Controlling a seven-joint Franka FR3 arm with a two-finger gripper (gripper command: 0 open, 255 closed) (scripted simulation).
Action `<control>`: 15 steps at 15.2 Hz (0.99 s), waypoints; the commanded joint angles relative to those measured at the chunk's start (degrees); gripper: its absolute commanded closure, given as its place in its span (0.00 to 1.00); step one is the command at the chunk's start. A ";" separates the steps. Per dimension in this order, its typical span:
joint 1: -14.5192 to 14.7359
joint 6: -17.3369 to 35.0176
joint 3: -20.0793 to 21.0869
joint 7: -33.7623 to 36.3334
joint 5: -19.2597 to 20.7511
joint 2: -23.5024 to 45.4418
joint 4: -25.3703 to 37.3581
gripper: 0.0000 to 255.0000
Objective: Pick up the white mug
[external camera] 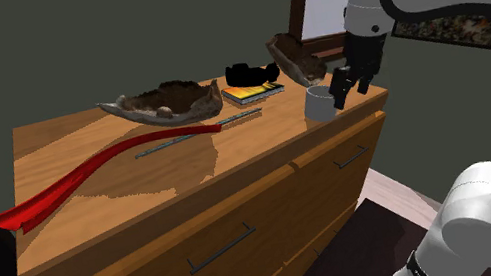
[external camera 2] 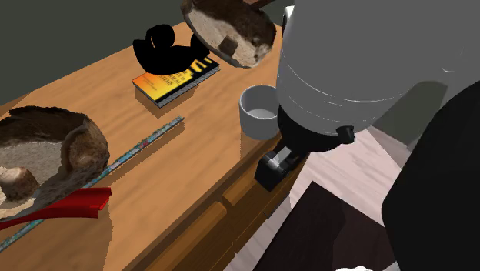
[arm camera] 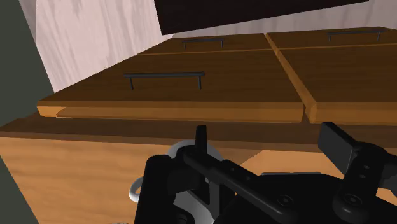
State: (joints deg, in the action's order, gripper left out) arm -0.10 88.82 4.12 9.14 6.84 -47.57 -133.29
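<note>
The mug (external camera: 318, 103), pale grey, stands upright near the front corner of the dresser (external camera: 143, 204). In the second exterior view it is at 10 o'clock from the gripper (external camera 2: 275, 166), just beside it; whether they touch is unclear. The fingers stand apart, clasping nothing. In the wrist view the hand's own body hides most of the mug, leaving only a rim and a handle loop. Further out at 10 o'clock lies a book (external camera 2: 173, 81) under a black shape (external camera 2: 164, 48) too vague to name.

in the shoulder view the mug (external camera: 317, 103) stands on a corner of the dresser (external camera: 121, 197), book (external camera: 252, 91) at its ten o'clock, gripper (external camera: 348, 88) just beside at two o'clock.
</note>
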 commanded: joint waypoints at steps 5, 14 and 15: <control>-0.78 5.10 -3.27 -2.38 0.10 7.81 3.13 0.00; -1.36 12.54 -8.58 -7.12 -1.70 22.48 10.75 0.00; -1.37 13.30 -8.60 -7.08 -1.67 22.42 9.92 0.00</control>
State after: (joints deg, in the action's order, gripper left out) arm -1.41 101.35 -4.29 2.25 5.17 -25.32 -122.82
